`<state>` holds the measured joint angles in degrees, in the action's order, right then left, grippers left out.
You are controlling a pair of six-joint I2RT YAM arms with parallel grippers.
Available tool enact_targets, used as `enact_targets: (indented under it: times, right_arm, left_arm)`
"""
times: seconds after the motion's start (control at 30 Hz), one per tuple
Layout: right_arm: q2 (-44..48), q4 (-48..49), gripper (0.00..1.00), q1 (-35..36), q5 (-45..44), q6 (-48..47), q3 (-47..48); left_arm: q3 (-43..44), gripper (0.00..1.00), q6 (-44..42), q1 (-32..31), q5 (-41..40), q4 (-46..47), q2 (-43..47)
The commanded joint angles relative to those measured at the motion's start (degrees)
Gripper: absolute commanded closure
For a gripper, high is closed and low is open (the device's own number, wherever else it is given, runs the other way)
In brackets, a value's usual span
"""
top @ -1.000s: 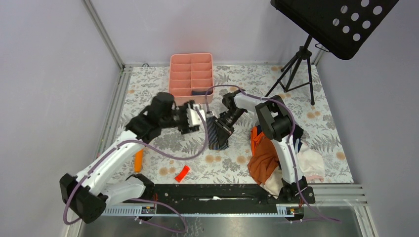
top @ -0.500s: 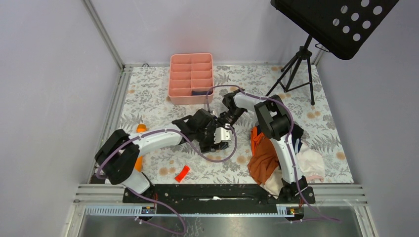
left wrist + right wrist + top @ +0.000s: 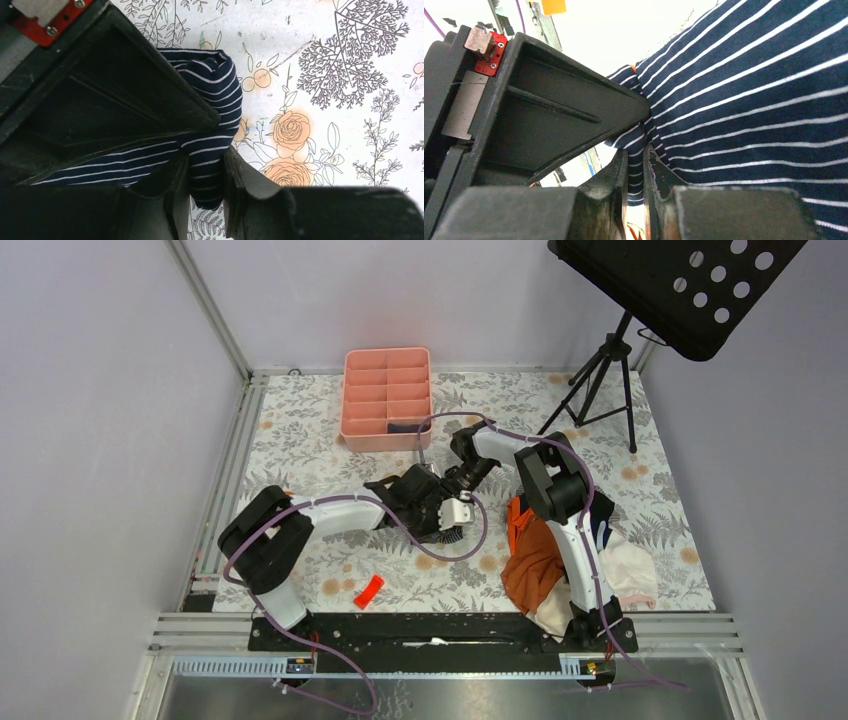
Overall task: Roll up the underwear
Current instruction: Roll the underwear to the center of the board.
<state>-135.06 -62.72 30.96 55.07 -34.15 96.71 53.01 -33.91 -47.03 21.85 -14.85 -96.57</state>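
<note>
Striped underwear (image 3: pixel 215 125), mid floral surface (image 3: pixel 340 150): left fingers (image 3: pixel 125 100) and right fingers (image 3: pixel 549 115) each pinch its cloth narrowly; likely risk, opposing pulls stretching or undoing the fold.

A: Pose of left arm (image 3: pixel 335 512)?
B: I see it stretched low toward centre, left end effector (image 3: pixel 206 182) pinched onto the striped underwear (image 3: pixel 220 90).
A: And right arm (image 3: pixel 553 488)?
B: Elbow folded, right end effector (image 3: pixel 635 170) nipping the same cloth, just beside left.
</note>
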Motion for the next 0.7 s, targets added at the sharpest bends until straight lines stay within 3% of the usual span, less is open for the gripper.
enact_targets:
  times: [0.0,0.07,0.13,0.2,0.43,0.53,0.67]
  right_arm:
    - [-1.7,3.2,0.93,0.0,-3.1,-0.8,0.2]
    - [-1.6,3.2,0.93,-0.1,-3.0,-0.8,0.1]
    - [-1.7,3.2,0.93,0.0,-3.0,-0.8,0.0]
    - [-1.5,3.2,0.93,0.0,-3.0,-0.9,-0.2]
    - [-0.9,3.5,0.93,0.0,-3.0,-0.7,-1.2]
    - [-0.8,3.6,0.93,0.0,-3.2,-0.8,-1.3]
    - [-0.4,3.6,0.93,-0.1,-3.1,-0.6,-1.5]
  left_arm:
    - [3.2,0.79,1.3,-0.1,2.7,2.4,-0.2]
    - [3.8,0.74,2.0,-0.1,3.1,1.6,-0.4]
    - [4.0,0.59,3.4,0.0,2.9,1.6,-0.3]
    - [4.3,0.56,4.8,0.2,3.4,1.9,0.4]
    - [8.5,0.68,6.5,0.6,9.8,-2.7,-0.5]
    - [9.7,0.68,6.3,0.6,9.3,-4.9,-2.8]
    - [10.0,0.79,4.4,0.6,8.9,-6.6,-4.5]
